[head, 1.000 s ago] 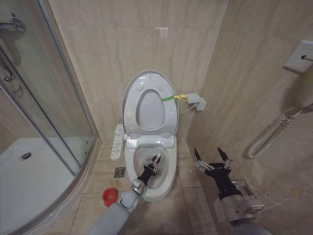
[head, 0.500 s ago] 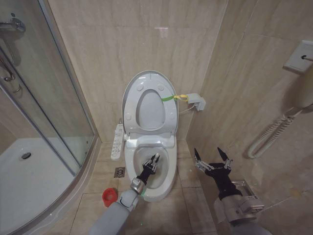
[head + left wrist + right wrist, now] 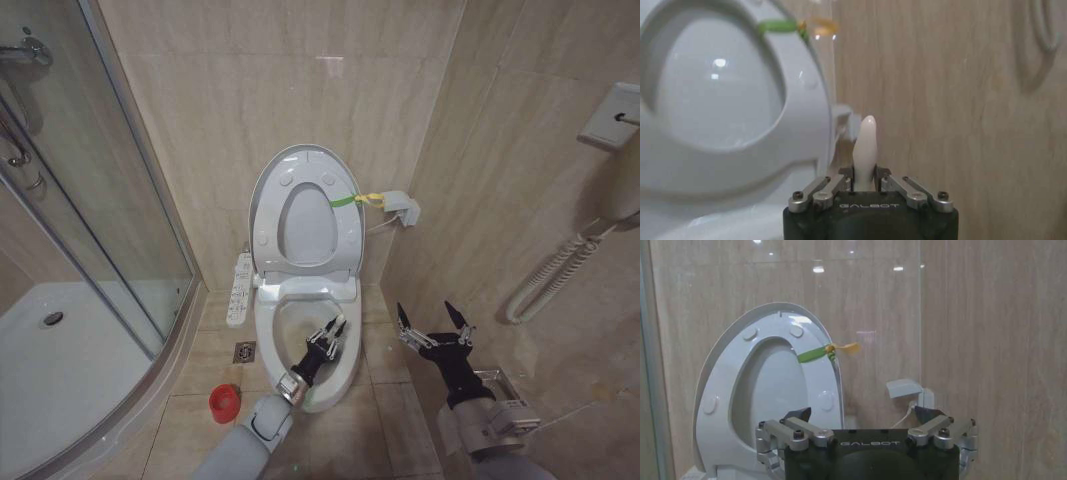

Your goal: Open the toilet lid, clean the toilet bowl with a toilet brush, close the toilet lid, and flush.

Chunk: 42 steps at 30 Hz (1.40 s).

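The toilet lid (image 3: 305, 220) stands upright against the back wall with the ring seat raised in front of it. Below it the white toilet bowl (image 3: 266, 330) lies uncovered. My left gripper (image 3: 330, 334) hovers over the right side of the bowl, shut on the thin white handle of the toilet brush (image 3: 340, 323). Its handle tip (image 3: 867, 140) sticks out past the left gripper (image 3: 865, 176), and the brush head is hidden. My right gripper (image 3: 432, 318) waits open to the right of the toilet, above the floor. The right gripper (image 3: 863, 415) faces the raised lid (image 3: 767, 390).
A red brush holder (image 3: 225, 402) stands on the floor left of the bowl, near a floor drain (image 3: 245, 351). A white control panel (image 3: 239, 288) lies along the toilet's left side. The glass shower door (image 3: 110, 200) and tray (image 3: 60, 370) close off the left; a coiled hose (image 3: 555, 275) hangs on the right wall.
My left gripper has carried the brush handle to the right and a little nearer, from the bowl's middle toward its right rim. The right arm has stayed still.
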### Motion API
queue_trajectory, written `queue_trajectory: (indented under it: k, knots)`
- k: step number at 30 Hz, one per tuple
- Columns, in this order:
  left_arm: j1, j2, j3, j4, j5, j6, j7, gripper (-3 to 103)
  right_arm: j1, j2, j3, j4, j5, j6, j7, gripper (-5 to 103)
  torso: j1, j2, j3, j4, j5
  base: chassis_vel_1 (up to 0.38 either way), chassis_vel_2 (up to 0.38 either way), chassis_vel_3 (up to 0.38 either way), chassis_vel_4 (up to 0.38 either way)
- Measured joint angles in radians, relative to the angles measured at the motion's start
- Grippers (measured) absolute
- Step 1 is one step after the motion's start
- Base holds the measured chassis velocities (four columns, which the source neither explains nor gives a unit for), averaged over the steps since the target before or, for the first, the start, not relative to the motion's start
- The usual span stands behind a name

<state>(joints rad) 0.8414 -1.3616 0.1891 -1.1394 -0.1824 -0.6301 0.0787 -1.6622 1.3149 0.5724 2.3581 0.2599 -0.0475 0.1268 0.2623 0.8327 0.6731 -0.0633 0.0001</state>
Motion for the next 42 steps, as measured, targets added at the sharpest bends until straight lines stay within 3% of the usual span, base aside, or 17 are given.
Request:
queue_trajectory:
  k: [10,19,30,37,40,42]
  knots:
    - [-0.083,-0.03,-0.038,0.236,-0.06,-0.038,0.018,19,0.0,0.0,0.0,0.0,0.0,0.0,0.0,100,0.0,0.0,0.0,-0.0002,-0.0002,0.0,0.0,0.0,0.0]
    - [-0.099,-0.042,-0.047,0.266,-0.075,-0.039,0.027,19,0.0,0.0,0.0,0.0,0.0,0.0,0.0,100,0.0,0.0,0.0,-0.0003,0.0,0.0,0.0,0.0,0.0]
    - [-0.038,-0.023,-0.015,0.136,-0.076,-0.045,0.059,19,0.0,0.0,0.0,0.0,0.0,0.0,0.0,100,0.0,0.0,0.0,-0.0003,-0.0001,0.0,0.0,0.0,0.0]
    - [-0.077,-0.039,-0.053,0.254,-0.049,-0.055,0.058,19,0.0,0.0,0.0,0.0,0.0,0.0,0.0,100,0.0,0.0,0.0,-0.0003,-0.0001,0.0,0.0,0.0,0.0]
    - [-0.116,-0.061,-0.09,0.365,-0.041,-0.089,0.058,19,0.0,0.0,0.0,0.0,0.0,0.0,0.0,100,0.0,0.0,0.0,-0.0005,-0.0002,0.0,0.0,0.0,0.0]
    - [-0.119,-0.062,-0.099,0.373,-0.037,-0.097,0.058,19,0.0,0.0,0.0,0.0,0.0,0.0,0.0,100,0.0,0.0,0.0,-0.0004,-0.0003,0.0,0.0,0.0,0.0]
